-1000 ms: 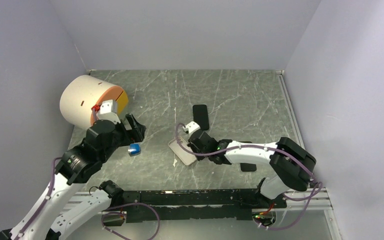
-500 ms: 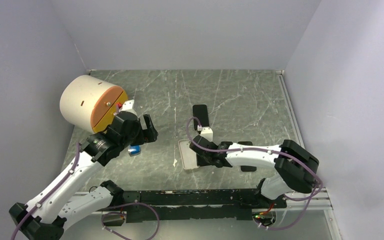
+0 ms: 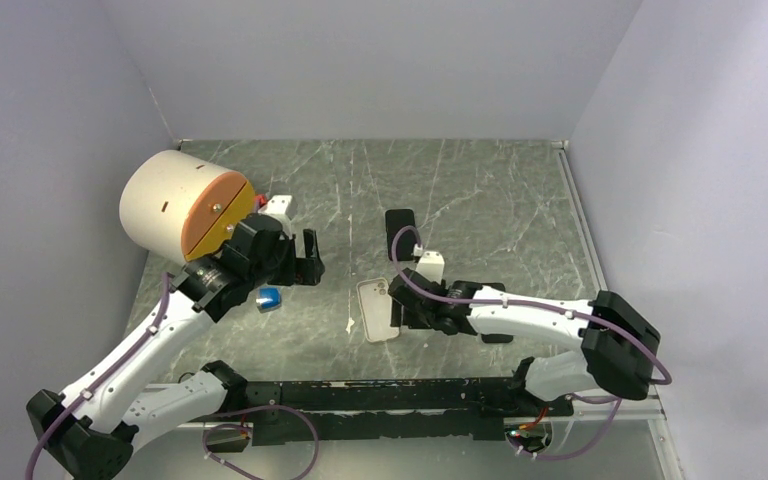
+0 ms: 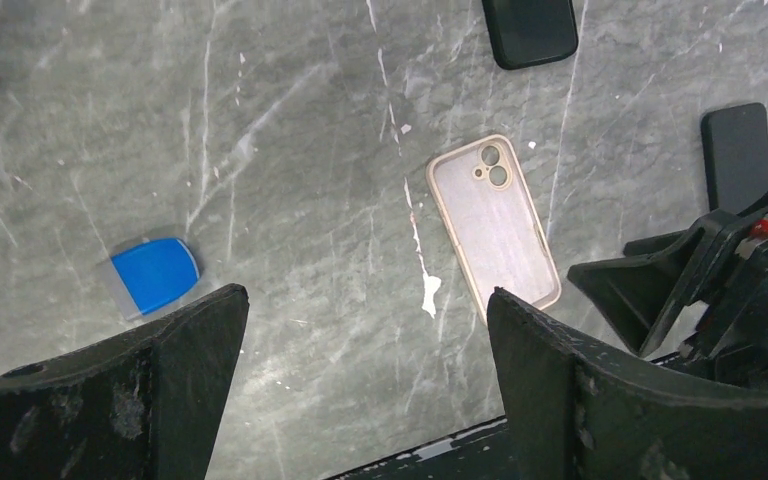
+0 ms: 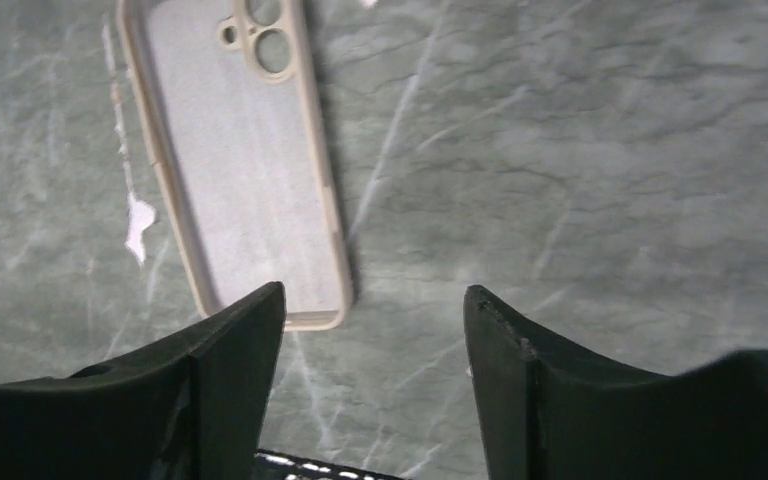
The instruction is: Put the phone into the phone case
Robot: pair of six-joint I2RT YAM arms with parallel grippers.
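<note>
Phone case flat on the grey surface, inside facing up, camera hole at the far end. Not held by anything. Right claw just beside its right edge, opened up and empty. Left claw off to the left, spread wide, empty too, near a small blue thing. Black phone lying further back, apart from the case.
</note>
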